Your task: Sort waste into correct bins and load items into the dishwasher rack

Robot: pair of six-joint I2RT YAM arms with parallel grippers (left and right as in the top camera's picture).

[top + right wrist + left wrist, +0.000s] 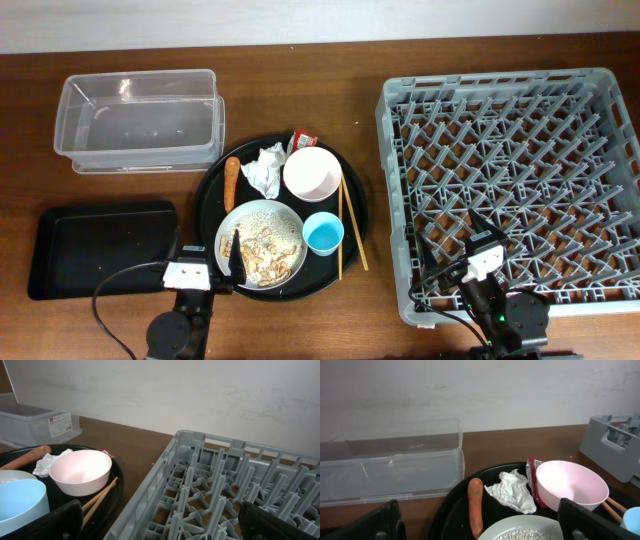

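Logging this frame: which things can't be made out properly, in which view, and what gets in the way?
- red wrapper: left wrist view, mostly behind the bowl; its print is unreadable.
- plate: left wrist view, cut off by the bottom edge.
- label on the clear tub: right wrist view, too small to read.
- rack: right wrist view, cut off by the right and bottom edges.

Overhead looks straight down; the 2 low wrist views face the wall (480, 390), sharing the white bowl (570, 486).
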